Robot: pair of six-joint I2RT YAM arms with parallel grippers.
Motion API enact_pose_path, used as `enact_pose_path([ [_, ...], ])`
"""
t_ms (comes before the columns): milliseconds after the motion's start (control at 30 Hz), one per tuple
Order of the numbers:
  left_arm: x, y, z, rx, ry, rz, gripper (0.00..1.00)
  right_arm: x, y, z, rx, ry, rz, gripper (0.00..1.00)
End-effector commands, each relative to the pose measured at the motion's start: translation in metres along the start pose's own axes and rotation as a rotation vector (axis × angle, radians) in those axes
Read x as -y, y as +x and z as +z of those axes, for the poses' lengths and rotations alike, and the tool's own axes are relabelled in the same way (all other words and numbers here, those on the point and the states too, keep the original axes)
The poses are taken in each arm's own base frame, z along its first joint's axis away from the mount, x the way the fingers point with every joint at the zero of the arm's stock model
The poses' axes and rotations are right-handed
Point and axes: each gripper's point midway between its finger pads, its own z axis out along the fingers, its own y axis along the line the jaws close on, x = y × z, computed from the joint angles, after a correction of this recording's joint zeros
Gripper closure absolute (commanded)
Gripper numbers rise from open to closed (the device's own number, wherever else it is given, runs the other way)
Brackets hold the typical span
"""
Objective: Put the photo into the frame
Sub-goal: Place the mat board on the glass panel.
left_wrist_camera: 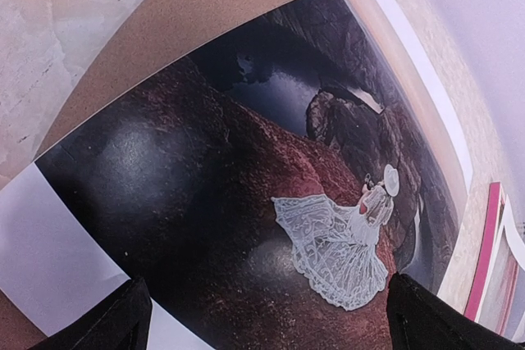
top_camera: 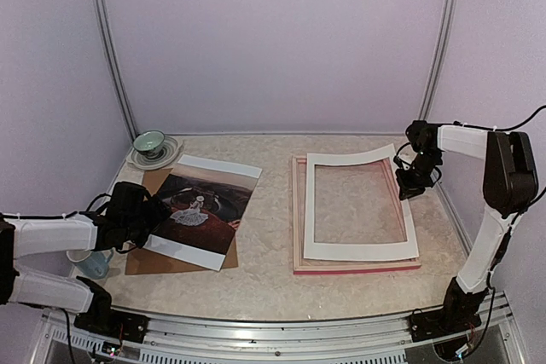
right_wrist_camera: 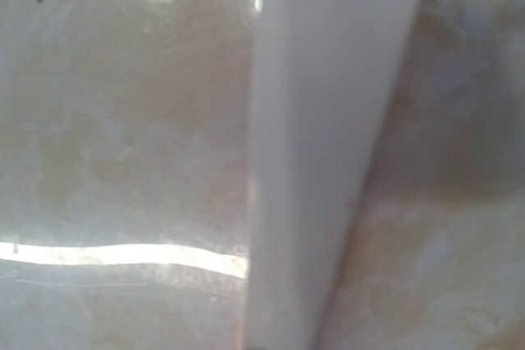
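The photo (top_camera: 200, 206), a dark reddish print with a pale figure in a white dress, lies on the brown backing board (top_camera: 162, 262) at the left. My left gripper (top_camera: 147, 217) hovers at its left edge. In the left wrist view it (left_wrist_camera: 269, 305) is open, its fingers (left_wrist_camera: 123, 321) spread wide over the photo (left_wrist_camera: 246, 170). The frame (top_camera: 358, 268), with pink rails, lies flat at centre right. The white mat border (top_camera: 358, 251) lies on it, its far right corner raised. My right gripper (top_camera: 406, 178) holds the mat's right edge; the right wrist view shows only the blurred mat strip (right_wrist_camera: 328, 161).
A green cup on a saucer (top_camera: 151, 144) stands at the far left. A pale blue cup (top_camera: 90, 263) sits under my left arm. The frame's pink rail (left_wrist_camera: 490, 243) shows at the right of the left wrist view.
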Motion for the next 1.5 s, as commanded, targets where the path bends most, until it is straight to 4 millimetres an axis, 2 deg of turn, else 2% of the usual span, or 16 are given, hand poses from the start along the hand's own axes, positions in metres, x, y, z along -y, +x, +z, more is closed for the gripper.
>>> enact_pose_path([
  [0, 0.004, -0.003, -0.002, 0.013, 0.002, 0.018, 0.01, 0.004, -0.009, -0.015, 0.040, 0.030, -0.017, 0.89],
  [267, 0.006, -0.002, -0.003, 0.012, 0.006, 0.020, 0.01, -0.015, -0.018, -0.021, 0.081, -0.017, -0.069, 0.89],
  [533, 0.008, 0.000, -0.004, 0.006, 0.015, 0.022, 0.01, -0.041, -0.010, -0.018, 0.078, -0.061, -0.170, 0.88],
  [933, 0.013, -0.002, -0.007, 0.014, 0.037, 0.022, 0.01, -0.033, -0.006, -0.020, 0.081, -0.009, -0.165, 0.88],
  [1167, 0.016, -0.002, -0.008, 0.013, 0.043, 0.028, 0.01, -0.031, -0.009, -0.037, 0.136, 0.002, -0.174, 0.87],
  [1267, 0.017, -0.002, -0.009, 0.014, 0.048, 0.030, 0.01, -0.031, -0.007, -0.038, 0.136, 0.000, -0.174, 0.87],
  [1467, 0.011, 0.003, -0.010, 0.000, 0.028, 0.038, 0.01, -0.030, -0.003, -0.037, 0.134, 0.005, -0.169, 0.86],
])
